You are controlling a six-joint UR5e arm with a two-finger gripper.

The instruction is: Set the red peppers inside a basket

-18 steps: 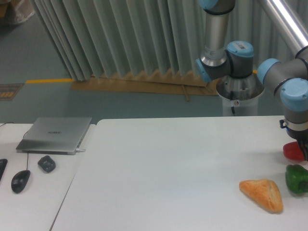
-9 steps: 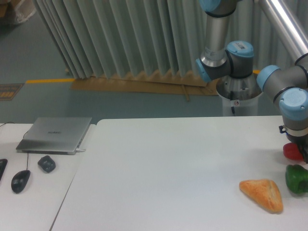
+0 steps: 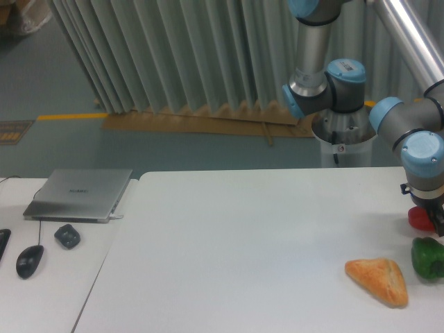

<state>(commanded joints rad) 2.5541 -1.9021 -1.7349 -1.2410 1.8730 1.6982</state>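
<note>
The red pepper [image 3: 418, 218] lay on the white table [image 3: 243, 243], close to its right edge and near the right border of the view. Only the left part of it was visible, because the dark gripper [image 3: 437, 220] stood directly in front of its right side. The gripper was at the same height as the pepper and seemed to touch it, but most of the gripper was cut off by the border of the picture. For this reason it was not possible to tell if the fingers were apart, together, or closed on the pepper.

The arm [image 3: 423, 149], grey with light blue joint caps, came down to the gripper from above. Its base [image 3: 345, 135] stood behind the far edge of the table.

Just in front of the red pepper there was a green pepper [image 3: 427, 258], also partly cut by the right border. The two peppers were near each other but did not seem to touch. To the left of the green pepper, a little apart from it, an orange-tan bread wedge [image 3: 379, 279] lay flat on the table.

On a second table at the left there were a closed silver laptop [image 3: 80, 193], a small dark object [image 3: 67, 236] and a black mouse [image 3: 29, 260] with its cable.
</note>
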